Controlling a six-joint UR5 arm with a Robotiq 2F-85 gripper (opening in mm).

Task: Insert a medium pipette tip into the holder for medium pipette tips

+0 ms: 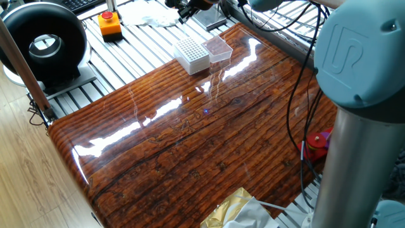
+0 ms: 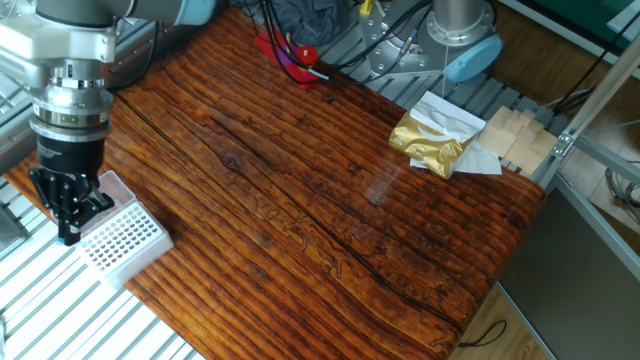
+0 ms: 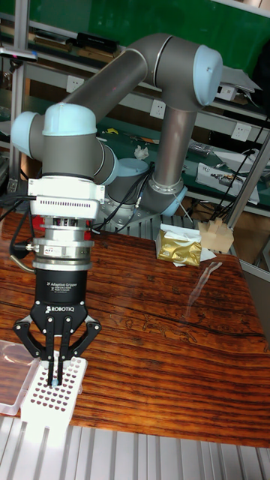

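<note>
The holder for medium pipette tips [image 1: 192, 55] [image 2: 122, 240] [image 3: 51, 395] is a white block with a grid of holes, standing at the corner of the wooden table. My gripper [image 2: 68, 236] [image 3: 56, 377] [image 1: 185, 7] hangs point-down over the holder's edge, its fingers drawn together. In the tall fixed view a thin pale sliver, the medium pipette tip [image 3: 56, 383], pokes down from between the fingertips just above the holes. The tip is too small to make out in the other two views.
A clear plastic box [image 1: 219, 47] [image 3: 10, 379] sits right beside the holder. A gold foil packet [image 2: 430, 141] and wooden blocks [image 2: 516, 134] lie at the far table edge. An orange button box [image 1: 109, 24] and a black round device [image 1: 44, 43] stand off the table.
</note>
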